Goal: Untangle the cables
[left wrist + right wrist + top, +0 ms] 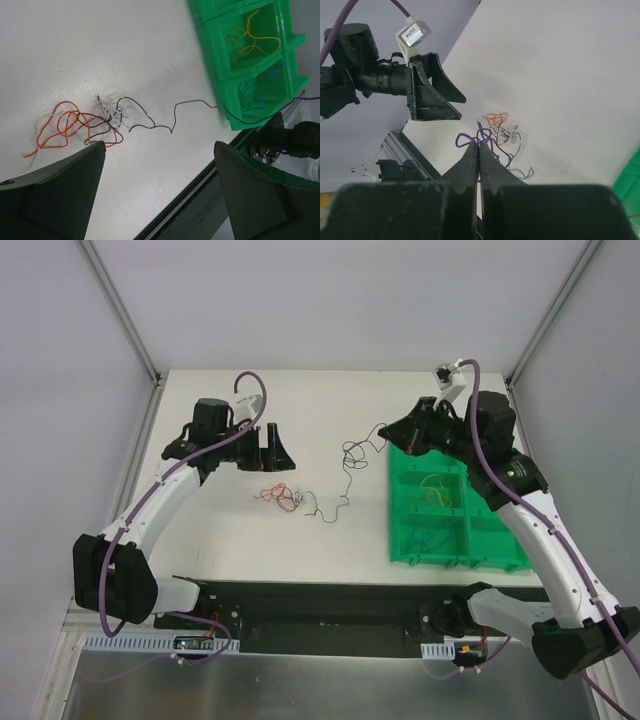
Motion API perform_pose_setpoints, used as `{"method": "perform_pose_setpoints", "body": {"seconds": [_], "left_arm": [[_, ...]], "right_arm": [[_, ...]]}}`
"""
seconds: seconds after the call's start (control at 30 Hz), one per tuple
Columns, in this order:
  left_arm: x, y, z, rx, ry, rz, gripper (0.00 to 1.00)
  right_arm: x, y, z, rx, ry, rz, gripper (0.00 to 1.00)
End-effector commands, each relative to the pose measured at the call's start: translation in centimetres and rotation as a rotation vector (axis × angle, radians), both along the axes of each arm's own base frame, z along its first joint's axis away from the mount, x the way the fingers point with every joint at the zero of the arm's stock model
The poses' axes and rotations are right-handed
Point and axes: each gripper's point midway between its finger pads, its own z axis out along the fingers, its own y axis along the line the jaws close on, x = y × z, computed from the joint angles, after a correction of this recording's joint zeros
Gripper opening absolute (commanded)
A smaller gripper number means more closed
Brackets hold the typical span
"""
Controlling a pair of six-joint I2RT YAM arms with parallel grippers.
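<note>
Cables: position, top view?
Reply: Knotted on the white counter between the arms. One long strand trails toward the green tray.
Query: Left wrist view?
Reply: Left fingers spread wide above the orange, white and black knot. Yellow strands and blue strands occupy separate tray compartments.
Query: Right wrist view?
Reply: Right fingers pressed together, pinching the long strand at their tips.

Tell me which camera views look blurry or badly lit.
Top view: even light, no glare, but the wires are faint threads. Left wrist view: the wires are sharp, the green bin smears at its near edge, the left tool is dark. Right wrist view: the shut right tool is soft, colours lean purple.
</note>
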Motion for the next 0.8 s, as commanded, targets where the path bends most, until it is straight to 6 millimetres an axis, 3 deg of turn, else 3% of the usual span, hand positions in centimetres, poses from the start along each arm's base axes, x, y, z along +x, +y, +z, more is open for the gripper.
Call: {"method": "perform_pose_setpoints", "body": {"seconds": [0.0,0.23,0.47,0.7,0.77], "left_arm": [[-1.3,-2.0,3.2,-0.128,-0.073,-0.116,0.89],[-2.5,-3.1,4.2,-0.174,-0.088,-0.179,0.9],[-3.1,-3.9,4.7,-0.208,-0.085,-0.223,0.9],[-6.8,-6.7,8.5,-0.365,-0.214,-0.433,0.89],[-7.7,-7.2,8.6,-0.373,-0.249,-0.458,0.89]], "right_arm": [[-1.7,0.4,3.5,0.15,-0.028,0.099,0.0],[-1.3,-1.5,4.6,0.211,-0.021,0.081,0.0],[-0.5,-4.0,7.0,0.229,-0.073,0.024,0.0],[-0.3,-3.3,7.2,0.299,-0.022,0.07,0.0],[-0.5,-3.0,7.2,0.325,-0.016,0.09,0.0]]}}
